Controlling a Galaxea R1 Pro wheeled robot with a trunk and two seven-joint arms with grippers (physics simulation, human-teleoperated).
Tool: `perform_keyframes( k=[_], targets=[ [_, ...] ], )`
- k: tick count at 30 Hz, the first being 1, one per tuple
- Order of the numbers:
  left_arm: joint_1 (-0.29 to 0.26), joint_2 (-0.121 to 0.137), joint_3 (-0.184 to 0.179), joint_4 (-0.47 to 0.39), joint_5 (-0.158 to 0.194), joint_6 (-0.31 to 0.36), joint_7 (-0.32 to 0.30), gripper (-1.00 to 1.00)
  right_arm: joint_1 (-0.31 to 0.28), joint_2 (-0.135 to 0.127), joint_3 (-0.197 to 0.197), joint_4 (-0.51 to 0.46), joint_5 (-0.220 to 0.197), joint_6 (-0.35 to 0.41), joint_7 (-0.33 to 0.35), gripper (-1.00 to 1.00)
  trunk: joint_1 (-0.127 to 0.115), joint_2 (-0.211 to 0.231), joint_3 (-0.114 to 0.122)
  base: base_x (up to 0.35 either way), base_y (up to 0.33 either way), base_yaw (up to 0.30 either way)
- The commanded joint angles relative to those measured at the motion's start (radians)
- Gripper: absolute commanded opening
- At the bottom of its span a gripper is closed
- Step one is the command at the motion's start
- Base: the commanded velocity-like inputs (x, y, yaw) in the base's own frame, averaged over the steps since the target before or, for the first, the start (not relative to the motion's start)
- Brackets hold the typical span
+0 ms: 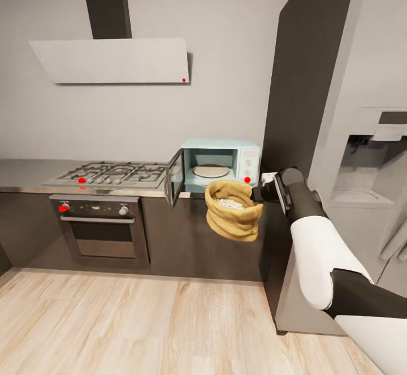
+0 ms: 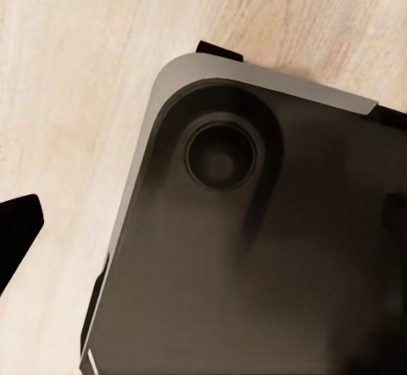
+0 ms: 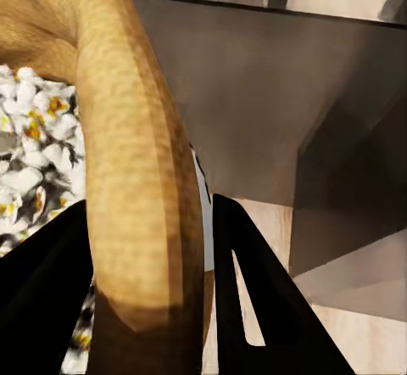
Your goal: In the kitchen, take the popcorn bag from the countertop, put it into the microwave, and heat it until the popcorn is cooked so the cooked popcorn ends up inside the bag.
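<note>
A grey-walled kitchen with a light wood floor (image 1: 141,324) and dark cabinet fronts under a grey countertop (image 1: 28,174) — that is the room. The right gripper (image 1: 259,194) is clamped on the thick rim of the popcorn bag (image 1: 233,210); in the right wrist view one dark finger (image 3: 254,299) sits outside the tan rim and the other inside it, against the popcorn (image 3: 25,146). The bag hangs in the air off the counter edge, upright, whitish popcorn (image 1: 230,203) showing in its mouth. At about 11 o'clock from the bag, just behind it, stands the pale blue microwave (image 1: 223,163) with its door (image 1: 174,178) swung open and a round plate (image 1: 211,171) inside. Farther out at 9 o'clock are the gas hob (image 1: 113,173) and the black oven (image 1: 102,228) — the white slanted hood (image 1: 113,61) above them. The left wrist view shows a dark rounded base (image 2: 254,248) over wood floor; whether the left gripper is open or closed I cannot tell.
</note>
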Motion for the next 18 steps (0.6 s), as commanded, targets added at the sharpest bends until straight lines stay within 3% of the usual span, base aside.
perform_keyframes(
  k=[1,9,18],
  targets=[
    [0.0,0.0,-0.001,-0.001,0.004,-0.002,0.0,1.0,-0.001,0.005,-0.004,-0.004,0.016,0.002,0.013,-1.0,0.0,-0.001,-0.001,0.0,0.0,0.0],
    [0.0,0.001,0.001,-0.001,0.005,0.0,0.0,1.0,-0.001,0.007,0.001,-0.012,0.024,0.002,0.016,-1.0,0.0,-0.001,-0.001,0.022,0.0,0.0],
    [0.0,0.004,0.003,-0.001,0.009,0.009,-0.006,1.0,-0.001,0.009,0.004,-0.02,0.028,0.002,0.015,-1.0,0.0,-0.001,-0.001,0.305,0.0,0.0]
  ],
)
